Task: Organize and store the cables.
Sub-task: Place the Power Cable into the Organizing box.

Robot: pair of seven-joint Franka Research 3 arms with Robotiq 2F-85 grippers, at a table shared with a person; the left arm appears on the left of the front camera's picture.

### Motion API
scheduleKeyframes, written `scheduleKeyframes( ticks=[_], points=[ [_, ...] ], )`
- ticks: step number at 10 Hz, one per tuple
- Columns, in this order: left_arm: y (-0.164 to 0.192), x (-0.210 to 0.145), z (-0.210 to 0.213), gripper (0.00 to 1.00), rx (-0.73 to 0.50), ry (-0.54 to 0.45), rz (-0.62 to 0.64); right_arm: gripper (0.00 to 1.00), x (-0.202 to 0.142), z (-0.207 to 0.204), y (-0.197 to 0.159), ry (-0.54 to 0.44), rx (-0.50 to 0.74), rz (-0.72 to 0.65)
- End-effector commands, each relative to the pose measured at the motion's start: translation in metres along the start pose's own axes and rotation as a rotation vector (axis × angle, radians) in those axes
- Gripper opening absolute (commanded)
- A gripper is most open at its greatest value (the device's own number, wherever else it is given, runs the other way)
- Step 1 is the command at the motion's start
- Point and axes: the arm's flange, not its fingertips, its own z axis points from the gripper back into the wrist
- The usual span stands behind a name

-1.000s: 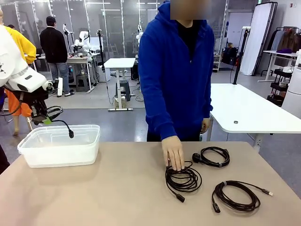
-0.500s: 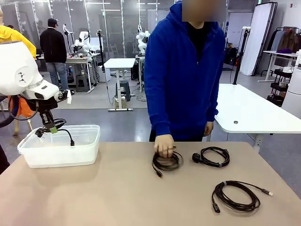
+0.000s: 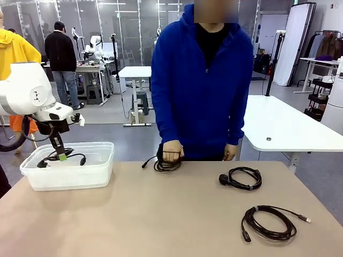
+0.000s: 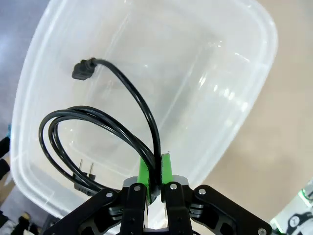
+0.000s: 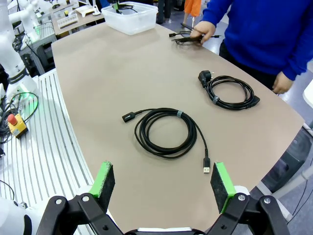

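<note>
Fingers of the left arm (image 4: 145, 169), green-padded, are clamped on a thin black coiled cable with a two-pin plug (image 4: 105, 117). Its loops hang inside the clear rectangular plastic tub (image 3: 69, 174) at the left of the front view. Right fingers (image 5: 103, 178) stand spread wide with nothing between them, at the bottom of the right wrist view. At upper centre of the beige tabletop (image 3: 134, 214), the person's hand (image 3: 172, 151) grips a second black cable coil (image 3: 163, 166). Right of centre lies a black coil with a round plug (image 3: 244, 178). Lower right lies a larger black coil with a silver-tipped connector (image 3: 268, 222), apart from the others.
</note>
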Motion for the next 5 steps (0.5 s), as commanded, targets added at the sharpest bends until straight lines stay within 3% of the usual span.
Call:
scheduleKeyframes(
  ticks=[1,3,5],
  points=[
    [0.014,0.009,-0.009,0.11,-0.023,-0.008,0.072,1.0,0.002,0.001,-0.001,-0.018,-0.004,-0.005],
    [0.014,0.007,-0.02,0.11,-0.051,0.006,0.091,1.0,0.002,0.001,-0.001,-0.018,-0.004,-0.005],
    [0.015,0.007,-0.021,0.31,-0.05,0.006,0.093,1.0,0.002,0.001,-0.001,-0.018,-0.004,-0.005]
  ],
)
